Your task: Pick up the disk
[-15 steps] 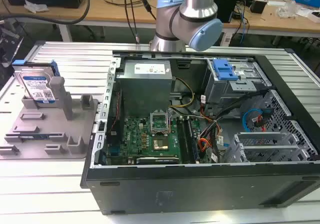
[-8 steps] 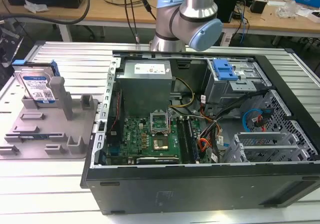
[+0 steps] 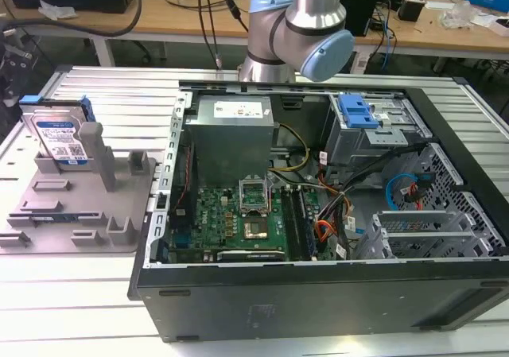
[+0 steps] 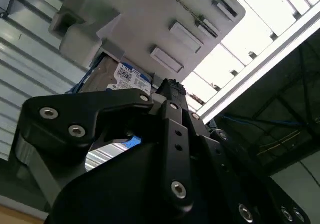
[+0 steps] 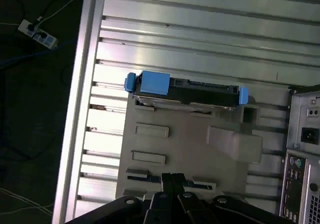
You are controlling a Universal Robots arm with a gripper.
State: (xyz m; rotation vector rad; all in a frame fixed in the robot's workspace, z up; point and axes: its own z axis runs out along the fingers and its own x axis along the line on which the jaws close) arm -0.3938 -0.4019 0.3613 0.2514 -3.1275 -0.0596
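The disk (image 3: 58,137) is a silver drive with a white-and-blue label and blue side rails. It stands upright on its edge in a slot of the grey holder (image 3: 95,214), at the exterior view's left. In the first wrist view I look down on the disk (image 5: 186,92) edge-on, and my gripper (image 5: 171,177) is well above the holder (image 5: 190,139), offset from the disk, with its black fingers pressed together and nothing between them. In the second wrist view the disk (image 4: 126,77) shows past the gripper (image 4: 169,84).
An open computer case (image 3: 445,214) with a motherboard, a grey power supply box (image 3: 231,134) and a blue bracket (image 3: 356,110) stands to the right of the holder. The slatted metal table (image 3: 119,95) ends near the disk; its edge (image 5: 80,84) drops to a dark floor.
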